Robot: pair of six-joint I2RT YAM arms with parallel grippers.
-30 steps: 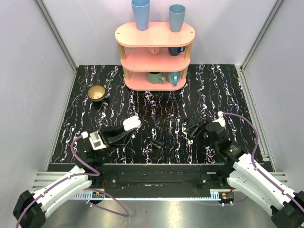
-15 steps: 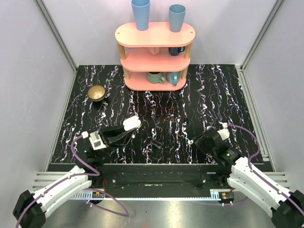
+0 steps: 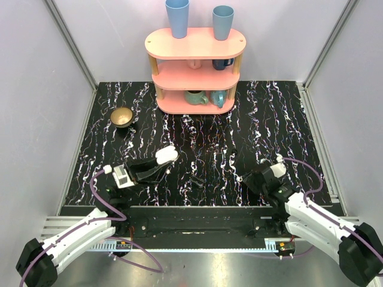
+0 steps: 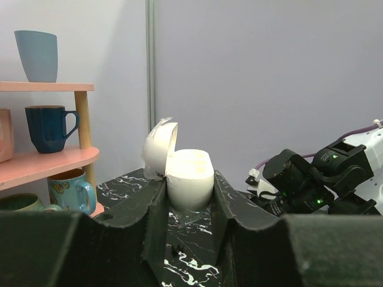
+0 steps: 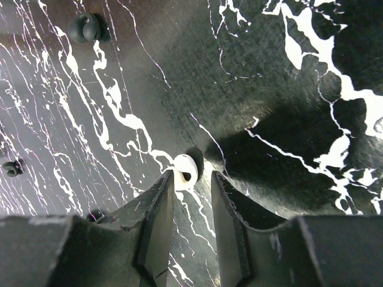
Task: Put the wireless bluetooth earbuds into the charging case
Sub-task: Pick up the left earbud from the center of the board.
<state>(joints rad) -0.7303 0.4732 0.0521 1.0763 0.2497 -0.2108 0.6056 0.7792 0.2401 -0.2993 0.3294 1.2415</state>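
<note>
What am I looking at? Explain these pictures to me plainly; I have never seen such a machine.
Two robot arms are bolted at the near edge of a black marble table. One picture looks down from above; the other two come from cameras on each wrist. The left claw is shut on the charging case, a white oval whose lid stands open. The right claw points down at the table, jaws apart, with one small white earbud at their tips; a grip does not show. Farther back stand a small bowl and a pink shelf with cups.
</note>
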